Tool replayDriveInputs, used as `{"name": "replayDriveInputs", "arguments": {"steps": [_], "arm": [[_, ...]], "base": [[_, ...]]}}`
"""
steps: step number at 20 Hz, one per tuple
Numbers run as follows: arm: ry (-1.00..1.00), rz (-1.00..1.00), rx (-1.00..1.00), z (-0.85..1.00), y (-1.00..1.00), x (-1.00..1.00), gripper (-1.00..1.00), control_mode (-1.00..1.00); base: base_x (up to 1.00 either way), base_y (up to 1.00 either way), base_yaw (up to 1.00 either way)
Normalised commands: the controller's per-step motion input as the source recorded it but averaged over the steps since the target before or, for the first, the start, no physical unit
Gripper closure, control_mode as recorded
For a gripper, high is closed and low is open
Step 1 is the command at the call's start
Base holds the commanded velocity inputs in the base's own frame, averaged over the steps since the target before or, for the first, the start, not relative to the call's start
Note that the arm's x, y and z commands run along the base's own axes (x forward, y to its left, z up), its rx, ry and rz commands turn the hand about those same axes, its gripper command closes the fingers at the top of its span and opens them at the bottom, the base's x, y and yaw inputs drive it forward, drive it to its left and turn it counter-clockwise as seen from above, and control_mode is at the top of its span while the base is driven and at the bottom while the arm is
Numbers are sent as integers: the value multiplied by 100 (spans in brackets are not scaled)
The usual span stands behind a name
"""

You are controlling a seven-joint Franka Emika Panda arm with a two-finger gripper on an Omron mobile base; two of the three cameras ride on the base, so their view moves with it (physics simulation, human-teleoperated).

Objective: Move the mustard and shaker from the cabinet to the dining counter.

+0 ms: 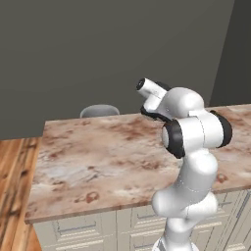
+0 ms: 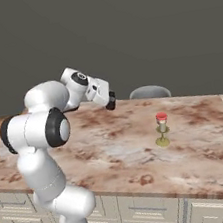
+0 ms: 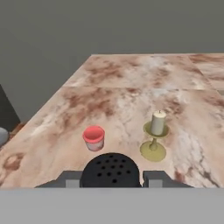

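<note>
Shaker [image 3: 111,169], black with a dotted top, sits clamped between the gripper's [image 3: 111,178] jaws above the dining counter [image 3: 131,96], apparently carried here for setting down near the red cup [image 3: 94,138] and the beige candle holder [image 3: 155,136].

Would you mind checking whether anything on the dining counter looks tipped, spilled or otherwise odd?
Nothing stands out. On the dining counter the red cup and the beige candle holder both stand upright, side by side, with no spill. The claw is shut on the black shaker, held above the counter.
</note>
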Motion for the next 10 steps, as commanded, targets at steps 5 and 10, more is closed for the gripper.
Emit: {"name": "replayDriveInputs", "arguments": {"steps": [5,10], "arm": [[0,-22,-5,-53,-50,42,100,-100],[0,-18,-7,-66,-57,37,100,-100]], "base": [[0,0,0],[0,0,0]]}}
